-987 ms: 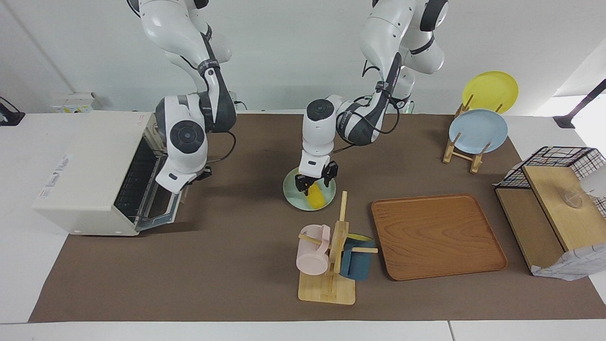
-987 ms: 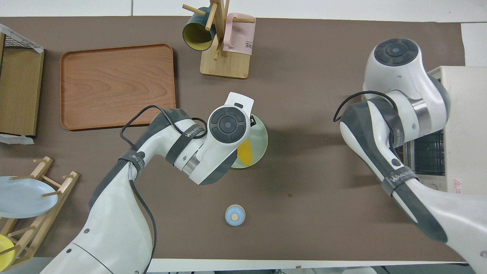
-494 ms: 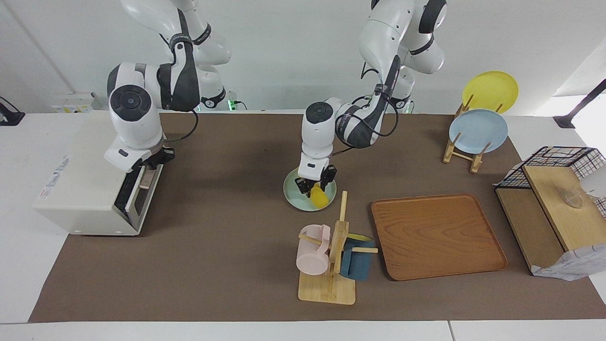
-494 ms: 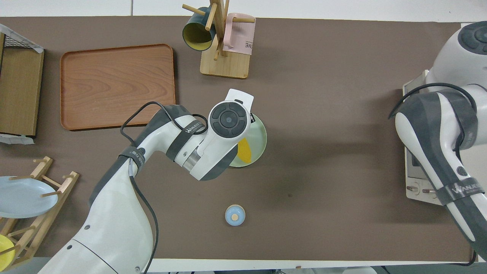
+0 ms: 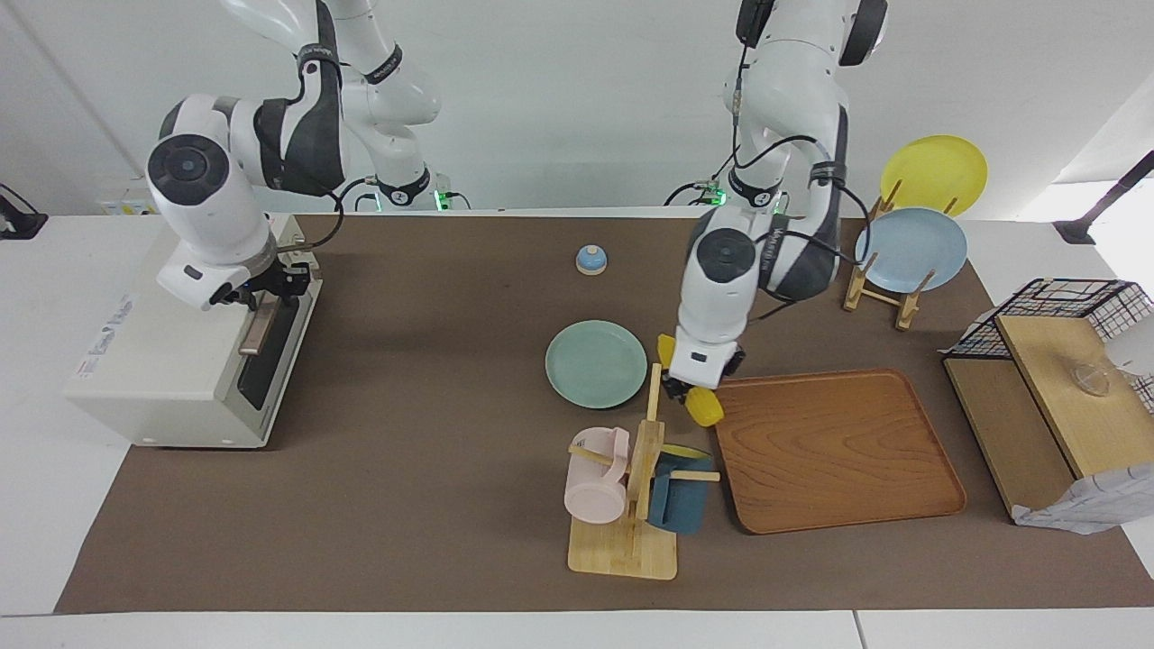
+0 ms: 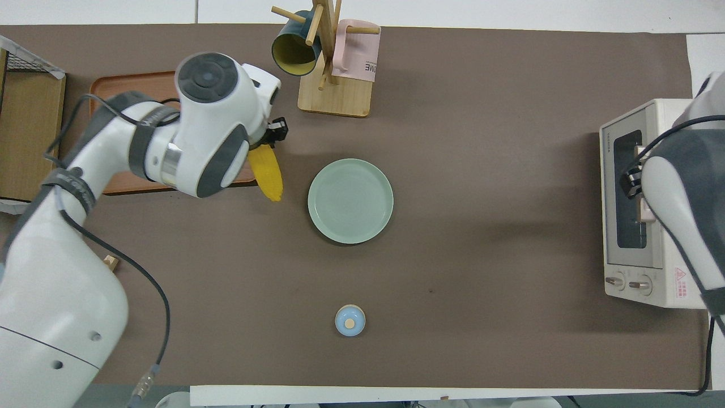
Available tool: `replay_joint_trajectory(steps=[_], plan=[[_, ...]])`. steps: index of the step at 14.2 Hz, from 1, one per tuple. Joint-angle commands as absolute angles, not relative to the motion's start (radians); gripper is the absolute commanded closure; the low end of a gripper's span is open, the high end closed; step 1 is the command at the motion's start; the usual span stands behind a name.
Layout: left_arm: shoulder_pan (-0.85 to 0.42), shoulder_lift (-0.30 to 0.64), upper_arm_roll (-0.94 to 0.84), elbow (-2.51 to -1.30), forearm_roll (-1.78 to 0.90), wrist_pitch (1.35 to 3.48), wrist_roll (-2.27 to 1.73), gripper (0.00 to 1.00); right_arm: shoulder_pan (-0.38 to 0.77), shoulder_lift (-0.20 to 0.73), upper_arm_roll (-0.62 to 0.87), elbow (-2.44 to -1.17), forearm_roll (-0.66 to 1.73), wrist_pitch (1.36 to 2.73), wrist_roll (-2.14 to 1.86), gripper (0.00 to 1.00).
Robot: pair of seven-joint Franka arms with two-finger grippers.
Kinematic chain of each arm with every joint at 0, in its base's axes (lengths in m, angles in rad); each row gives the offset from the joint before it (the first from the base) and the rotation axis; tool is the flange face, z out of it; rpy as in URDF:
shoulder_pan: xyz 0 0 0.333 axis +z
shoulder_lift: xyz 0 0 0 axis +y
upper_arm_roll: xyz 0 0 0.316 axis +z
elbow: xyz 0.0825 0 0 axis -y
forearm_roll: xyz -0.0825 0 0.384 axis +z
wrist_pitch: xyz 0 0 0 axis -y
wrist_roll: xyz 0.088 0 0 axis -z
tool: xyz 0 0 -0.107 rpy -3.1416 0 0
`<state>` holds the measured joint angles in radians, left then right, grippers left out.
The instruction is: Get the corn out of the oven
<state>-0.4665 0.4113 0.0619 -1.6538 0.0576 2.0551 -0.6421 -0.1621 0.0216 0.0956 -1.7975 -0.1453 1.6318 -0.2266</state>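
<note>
The corn [image 5: 704,411] is a yellow cob held in my left gripper [image 5: 689,390], which is shut on it. It hangs over the mat between the green plate [image 5: 596,364] and the wooden tray [image 5: 834,451], at the tray's edge. In the overhead view the corn [image 6: 267,173] sticks out from under the left gripper [image 6: 273,134]. The white oven [image 5: 171,351] stands at the right arm's end of the table with its dark glass door closed. My right gripper [image 5: 275,287] is at the tan door handle [image 5: 254,330]. The oven also shows in the overhead view [image 6: 645,113].
A mug rack [image 5: 631,505] with a pink and a blue mug stands farther from the robots than the plate. A small blue bell [image 5: 590,259] sits nearer to them. A plate rack [image 5: 879,288] and a wire basket [image 5: 1055,306] are at the left arm's end.
The left gripper lifted the corn off the green plate and carried it toward the tray. The right arm swung the oven door up until it closed.
</note>
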Motion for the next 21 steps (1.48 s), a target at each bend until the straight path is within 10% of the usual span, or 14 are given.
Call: replay_joint_trajectory(steps=[1,7,8,9,10,21], plan=[[-0.346,0.454,0.052,-1.606,0.055,2.095,-0.435,1.0,-0.231,-0.066,0.097,-1.722,0.0,1.568,-0.252,0.0],[-0.264,0.492,0.054,-1.638,0.061,2.249,-0.226,1.0,-0.233,-0.009,0.097,-1.411,-0.011,1.333,-0.193,0.0],[-0.261,0.492,0.054,-1.646,0.072,2.246,-0.224,0.86,-0.221,-0.009,0.098,-1.413,-0.021,1.333,-0.177,0.0],[-0.265,0.483,0.054,-1.679,0.072,2.25,-0.227,0.21,-0.218,-0.012,0.103,-1.417,-0.028,1.333,-0.149,0.0],[-0.262,0.473,0.054,-1.704,0.075,2.253,-0.226,0.0,-0.207,-0.018,0.106,-1.433,-0.026,1.328,-0.102,0.0],[-0.126,0.102,0.058,-1.629,0.075,1.677,-0.094,0.0,-0.193,-0.018,0.103,-1.433,-0.034,1.319,-0.084,0.0]])
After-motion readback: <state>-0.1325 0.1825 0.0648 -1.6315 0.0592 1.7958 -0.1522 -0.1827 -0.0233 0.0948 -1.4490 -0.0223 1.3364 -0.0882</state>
